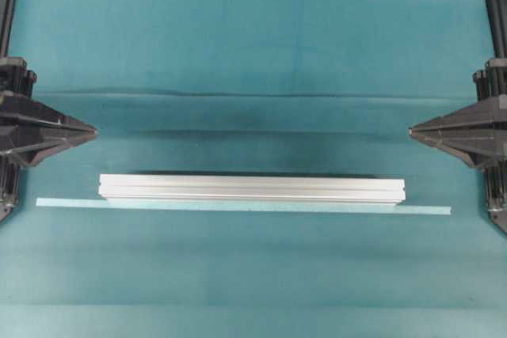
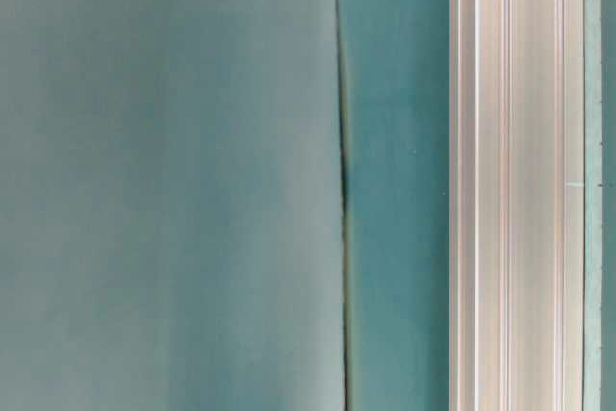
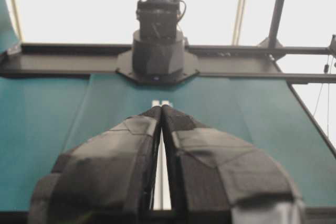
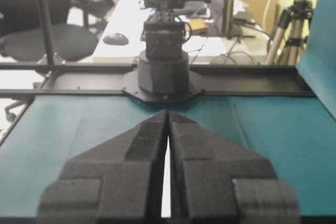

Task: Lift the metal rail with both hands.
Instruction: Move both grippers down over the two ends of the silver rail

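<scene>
Two black claws with triangular fingers sit at opposite side edges of the teal-covered desk [image 1: 253, 53], tips pointed toward each other: the left claw [image 1: 93, 130] at the left edge and the right claw [image 1: 412, 130] at the right edge. Each has its fingers pressed nearly together, only a thin slit between them in the wrist views, and neither has hold of anything. The long silver grooved aluminium rail [image 1: 252, 187] lies flat on the desk, lengthwise from left to right, nearer the front edge than the claws and well apart from both. A thinner, longer pale flat tape strip [image 1: 428, 210] runs just along the rail's front side, sticking out past both of its square-cut ends. A crease in the teal cover [image 1: 253, 96] crosses the desk behind the rail. In the table-level view the rail's lengthwise grooves show clearly beside the strip.
</scene>
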`<action>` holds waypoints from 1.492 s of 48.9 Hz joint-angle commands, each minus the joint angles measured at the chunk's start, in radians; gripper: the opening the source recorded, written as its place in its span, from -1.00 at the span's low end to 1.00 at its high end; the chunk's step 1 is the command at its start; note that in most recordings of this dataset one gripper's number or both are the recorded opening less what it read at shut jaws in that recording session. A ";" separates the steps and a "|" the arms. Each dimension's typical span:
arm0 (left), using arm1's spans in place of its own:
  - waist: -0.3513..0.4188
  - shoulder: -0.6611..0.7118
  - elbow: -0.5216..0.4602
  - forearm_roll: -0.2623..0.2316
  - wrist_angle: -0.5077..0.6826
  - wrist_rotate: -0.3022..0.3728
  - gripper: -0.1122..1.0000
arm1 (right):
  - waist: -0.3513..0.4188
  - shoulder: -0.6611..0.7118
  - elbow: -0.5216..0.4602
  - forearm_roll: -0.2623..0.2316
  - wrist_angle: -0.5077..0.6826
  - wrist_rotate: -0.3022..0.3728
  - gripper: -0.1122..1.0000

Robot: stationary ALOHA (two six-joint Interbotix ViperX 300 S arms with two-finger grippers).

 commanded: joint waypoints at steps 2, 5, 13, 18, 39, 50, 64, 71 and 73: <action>0.031 0.061 -0.075 0.005 0.031 -0.037 -0.54 | -0.026 0.043 -0.015 0.020 0.011 0.008 -0.61; 0.044 0.098 -0.114 0.009 0.052 -0.037 -0.68 | -0.029 0.071 -0.035 0.051 0.066 0.018 -0.70; 0.060 0.190 -0.195 0.012 0.156 -0.054 -0.83 | -0.048 0.183 -0.160 0.078 0.288 0.063 -0.81; 0.057 0.239 -0.276 0.014 0.314 -0.104 -0.83 | -0.057 0.273 -0.264 0.078 0.451 0.075 -0.81; 0.052 0.465 -0.494 0.014 0.862 -0.130 -0.83 | -0.057 0.650 -0.563 0.064 1.005 0.071 -0.81; 0.049 0.629 -0.601 0.018 1.049 -0.126 -0.83 | -0.052 0.769 -0.646 0.029 1.175 0.066 -0.81; 0.009 0.770 -0.632 0.020 1.127 -0.098 -0.83 | -0.051 0.838 -0.686 0.023 1.206 0.057 -0.81; -0.002 0.761 -0.597 0.018 1.112 -0.097 -0.83 | -0.049 0.844 -0.676 0.021 1.175 0.032 -0.81; -0.002 0.755 -0.591 0.020 1.097 -0.095 -0.83 | -0.049 0.844 -0.672 0.021 1.166 0.021 -0.81</action>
